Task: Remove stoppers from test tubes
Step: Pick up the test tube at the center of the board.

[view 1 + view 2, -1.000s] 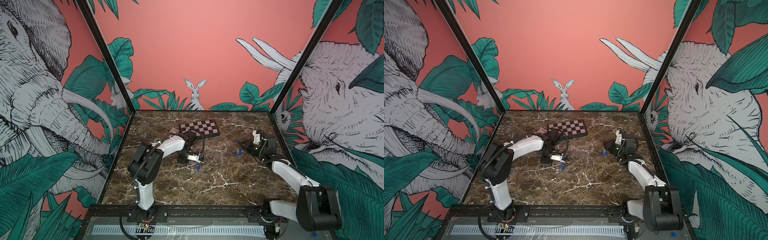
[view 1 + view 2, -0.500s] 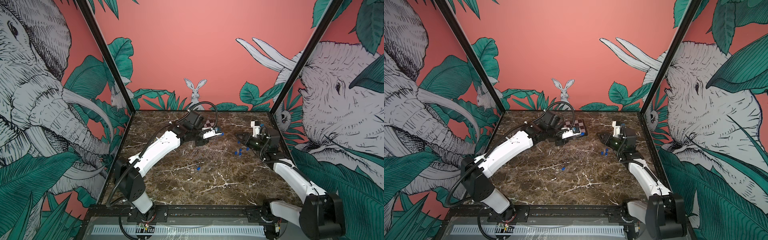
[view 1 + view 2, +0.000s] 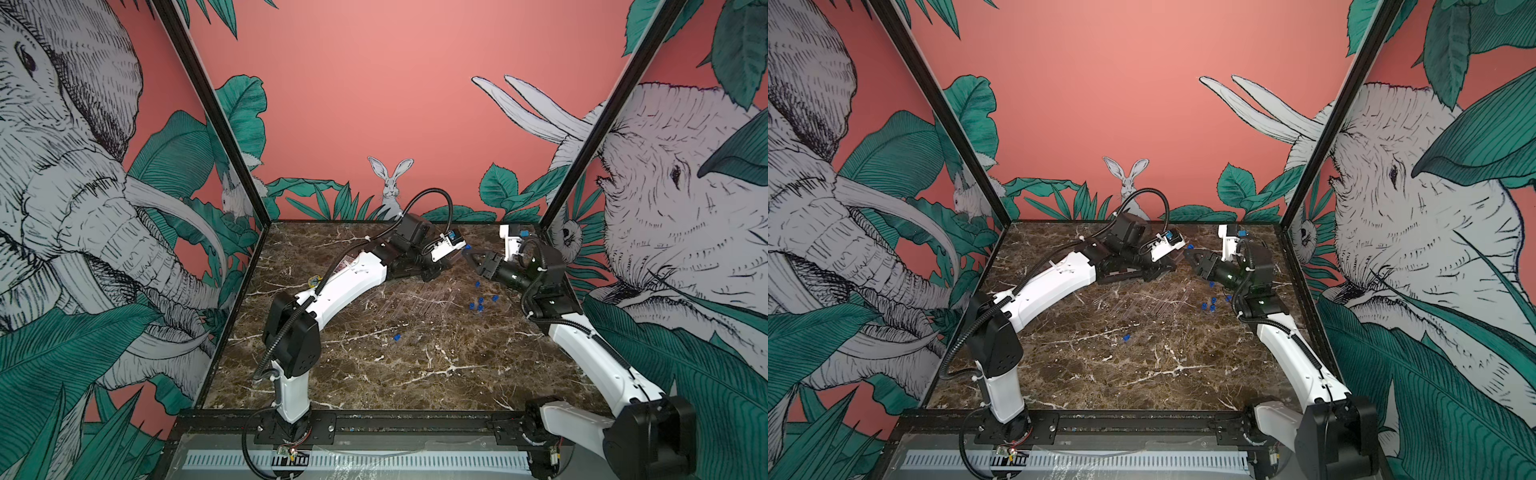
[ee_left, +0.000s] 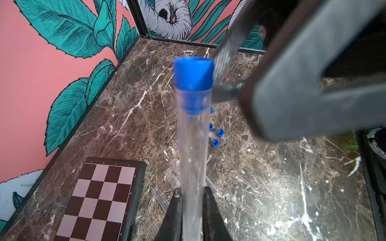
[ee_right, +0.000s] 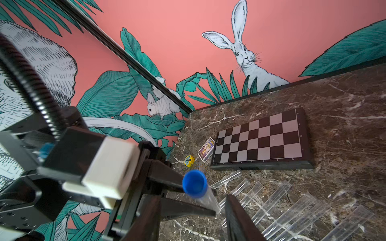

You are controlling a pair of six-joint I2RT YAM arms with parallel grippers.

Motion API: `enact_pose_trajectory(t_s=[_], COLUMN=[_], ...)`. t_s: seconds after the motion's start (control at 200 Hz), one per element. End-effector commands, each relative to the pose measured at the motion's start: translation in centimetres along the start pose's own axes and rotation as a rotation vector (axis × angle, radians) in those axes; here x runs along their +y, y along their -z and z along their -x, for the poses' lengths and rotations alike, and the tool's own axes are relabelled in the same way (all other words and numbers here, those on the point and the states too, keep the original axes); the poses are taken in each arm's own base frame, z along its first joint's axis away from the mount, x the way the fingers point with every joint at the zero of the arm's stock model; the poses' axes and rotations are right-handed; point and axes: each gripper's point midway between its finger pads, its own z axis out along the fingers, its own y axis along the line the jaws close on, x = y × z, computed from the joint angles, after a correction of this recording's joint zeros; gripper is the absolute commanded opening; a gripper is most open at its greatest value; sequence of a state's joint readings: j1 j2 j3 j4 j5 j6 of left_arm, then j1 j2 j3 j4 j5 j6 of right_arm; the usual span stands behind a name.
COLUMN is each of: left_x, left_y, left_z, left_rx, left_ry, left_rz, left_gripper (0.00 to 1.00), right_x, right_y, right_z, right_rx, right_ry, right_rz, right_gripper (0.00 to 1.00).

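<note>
Blue plastic catches my eye first: one stopper (image 4: 193, 73) sits plugged in the mouth of a clear test tube (image 4: 192, 156). My left gripper (image 4: 191, 194) is clamped on that tube further down its length, a finger pressed to each side of the clear wall. The tube is held up off the surface (image 3: 415, 374), over its far part, with the stoppered end pointing at my other arm.

My right gripper (image 3: 472, 257) faces it from the opposite side with its jaws standing apart. The plugged end lies just at their tips. I cannot tell whether either finger touches the plug.

Below, on the brown marble, a row of empty tubes (image 5: 292, 208) lies side by side with mouths open. A small cluster of loose stoppers (image 3: 480, 301) is scattered near the right arm, and a lone stopper (image 3: 397, 337) lies well apart from them, nearer the middle.

At the far side a chessboard (image 5: 259, 137) lies flat. A small card box (image 5: 206, 149) rests just beside its edge, and a yellow toy piece (image 5: 189, 161) sits next to the box.
</note>
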State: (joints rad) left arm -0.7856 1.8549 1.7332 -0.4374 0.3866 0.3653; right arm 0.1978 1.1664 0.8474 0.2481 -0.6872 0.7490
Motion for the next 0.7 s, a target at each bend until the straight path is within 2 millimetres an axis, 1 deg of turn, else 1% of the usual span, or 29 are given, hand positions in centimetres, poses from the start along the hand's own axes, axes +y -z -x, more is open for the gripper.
enact_pose_trajectory(t_s=[0.0, 0.14, 0.225, 0.27, 0.43, 0.46, 0.51, 0.545, 0.56, 0.575, 0.59, 0.6, 0.61, 0.615, 0.635, 0.695], left_x=[-0.5, -1.2, -1.6, -1.7, -1.7, -1.7, -1.7, -1.7, -1.6, -1.6, -1.6, -1.6, -1.6, -1.6, -1.6, -1.5], left_y=[1.2, 1.0, 0.7, 0.7, 0.7, 0.7, 0.8, 0.7, 0.6, 0.6, 0.6, 0.6, 0.6, 0.5, 0.5, 0.5], left_z=[2.9, 2.9, 2.7, 2.8, 2.5, 2.5, 2.4, 2.4, 2.3, 2.2, 2.3, 2.3, 2.3, 2.2, 2.2, 2.2], left_rx=[-0.080, -0.083, -0.072, -0.069, -0.064, -0.064, -0.068, -0.068, -0.068, -0.066, -0.066, -0.067, -0.066, -0.065, -0.064, -0.059], left_ry=[0.010, -0.007, -0.027, -0.034, -0.046, -0.048, -0.056, -0.062, -0.064, -0.067, -0.072, -0.075, -0.080, -0.082, -0.089, -0.110], left_rz=[-0.007, -0.025, -0.027, -0.023, -0.008, -0.003, 0.000, 0.004, 0.009, 0.013, 0.019, 0.021, 0.025, 0.026, 0.030, 0.054], left_gripper=[0.02, 0.05, 0.07, 0.08, 0.24, 0.32, 0.41, 0.49, 0.55, 0.63, 0.76, 0.89, 0.96, 0.98, 0.99, 1.00], right_x=[0.0, 0.0, 0.1, 0.3, 0.5, 0.5, 0.5, 0.6, 0.7, 0.7, 0.7, 0.8, 0.8, 0.8, 0.8, 1.1], right_y=[-0.6, -1.5, -1.8, -1.8, -1.8, -1.8, -1.8, -1.8, -1.8, -1.8, -1.7, -1.7, -1.7, -1.7, -1.7, -1.7], right_z=[1.0, 1.5, 1.9, 2.1, 2.2, 2.2, 2.2, 2.2, 2.2, 2.2, 2.2, 2.2, 2.3, 2.3, 2.2, 2.3], right_rx=[-0.025, -0.036, -0.048, -0.056, -0.057, -0.058, -0.059, -0.059, -0.060, -0.060, -0.061, -0.062, -0.061, -0.061, -0.060, -0.061], right_ry=[0.025, 0.020, 0.018, 0.020, 0.023, 0.023, 0.022, 0.023, 0.023, 0.023, 0.021, 0.021, 0.021, 0.021, 0.019, 0.021], right_rz=[-0.017, -0.010, -0.005, -0.001, 0.001, 0.001, 0.001, 0.004, 0.005, 0.006, 0.006, 0.007, 0.007, 0.007, 0.009, 0.016], right_gripper=[0.48, 0.33, 0.22, 0.19, 0.10, 0.09, 0.08, 0.08, 0.08, 0.08, 0.08, 0.08, 0.08, 0.08, 0.08, 0.08])
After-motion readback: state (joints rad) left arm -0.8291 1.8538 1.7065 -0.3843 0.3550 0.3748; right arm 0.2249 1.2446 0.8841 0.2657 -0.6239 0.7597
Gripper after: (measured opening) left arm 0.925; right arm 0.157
